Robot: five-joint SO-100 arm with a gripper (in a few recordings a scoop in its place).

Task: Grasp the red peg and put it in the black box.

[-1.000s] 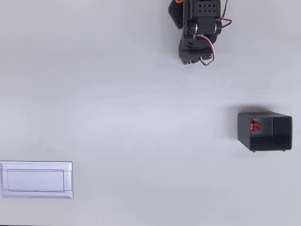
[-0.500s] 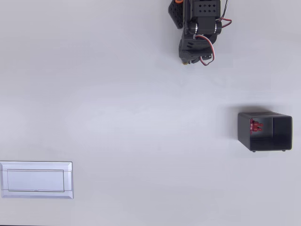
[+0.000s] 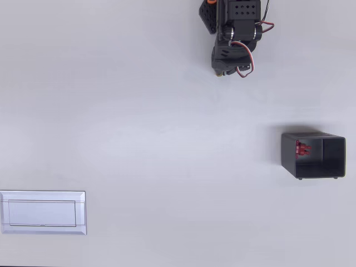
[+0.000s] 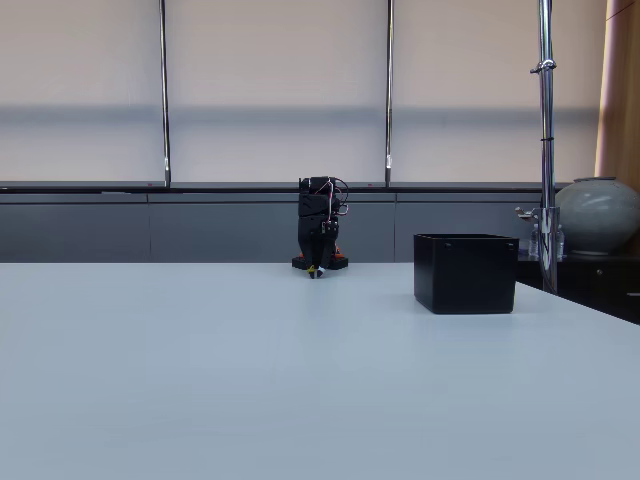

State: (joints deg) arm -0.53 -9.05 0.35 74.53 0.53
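The arm sits folded up at the far edge of the worktop point(image 3: 139, 122), and its claw point(image 3: 221, 71) points down close to the base, the tip just above the surface in the fixed view point(image 4: 316, 271). The claw is too small and bunched against the arm's black body to make out whether its fingers are apart or together, so I cannot tell; nothing is seen in its hold.

Off to the right and nearer, well apart from the arm, stands the black box point(image 3: 313, 154), upright on the pale worktop. From overhead the red peg point(image 3: 302, 148) lies inside it, against the left inner wall toward the far corner. In the fixed view the box point(image 4: 465, 272) shows its dark walls and the peg is hidden behind them.

Far over at the near left, well away from everything else, a flat pale grey plate point(image 3: 43, 212) lies on the worktop.
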